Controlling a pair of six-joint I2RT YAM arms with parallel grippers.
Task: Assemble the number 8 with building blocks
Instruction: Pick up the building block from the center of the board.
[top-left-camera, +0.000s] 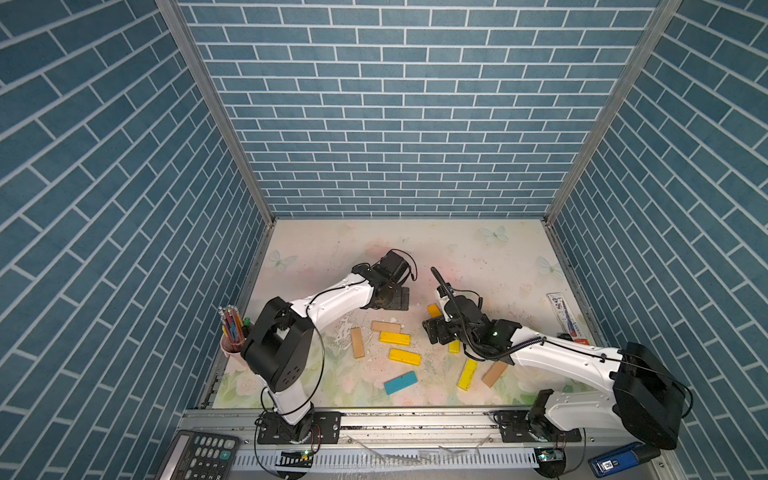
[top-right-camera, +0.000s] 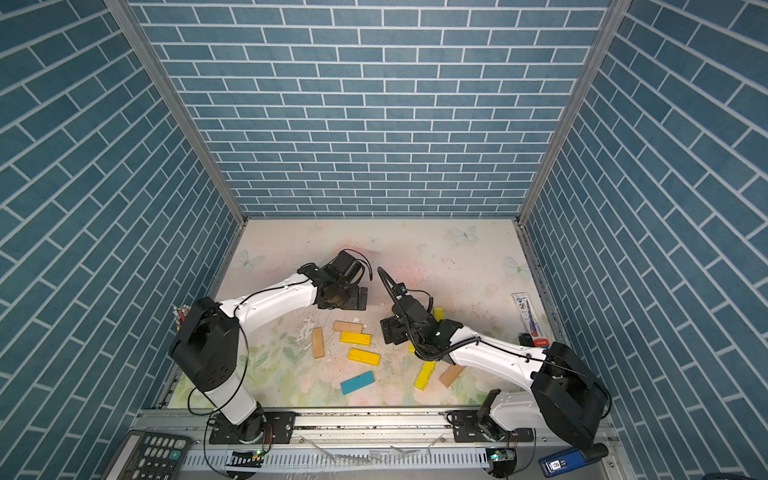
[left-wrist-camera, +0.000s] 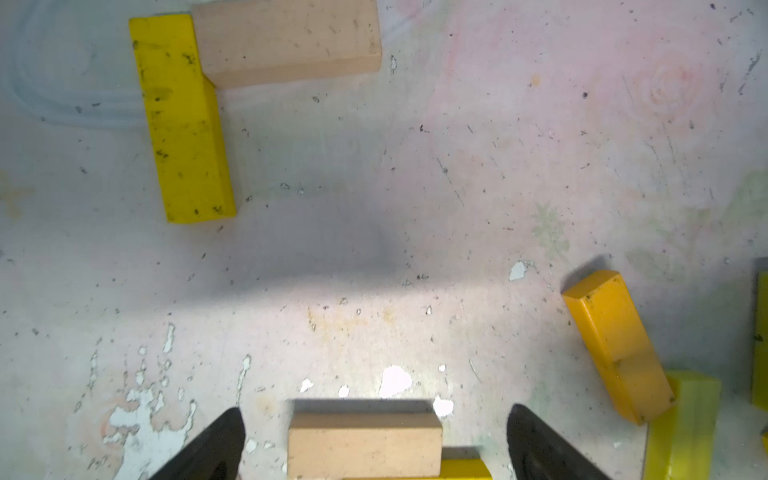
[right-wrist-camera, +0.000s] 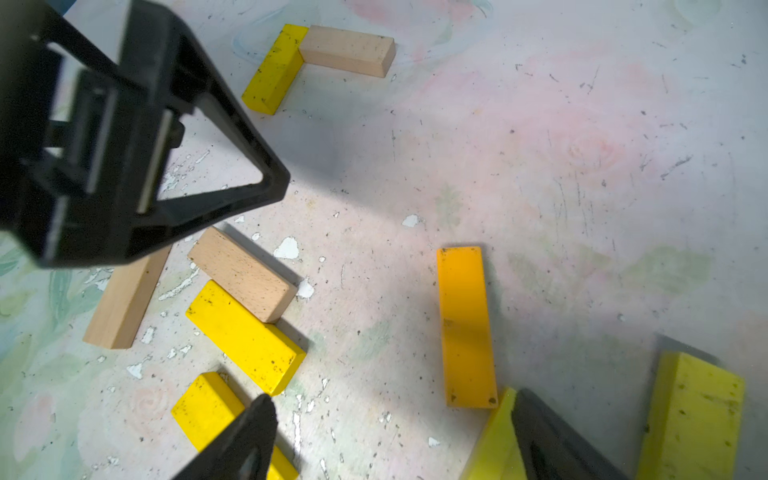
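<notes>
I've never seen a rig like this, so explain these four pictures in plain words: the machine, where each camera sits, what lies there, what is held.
These are two white robot arms, each ending in a two-finger gripper. Two pictures look down on the whole table from overhead; two come from wrist cameras. Flat wooden blocks lie there: yellow blocks, tan blocks, an orange block, a teal block. The left gripper hangs open over one tan block; the right gripper is open too. Nothing is held.

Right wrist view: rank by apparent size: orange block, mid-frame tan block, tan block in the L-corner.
1. orange block
2. mid-frame tan block, somewhat smaller
3. L-corner tan block, clearly smallest
The ranking follows nearness to the camera, so true sizes may well match.
</notes>
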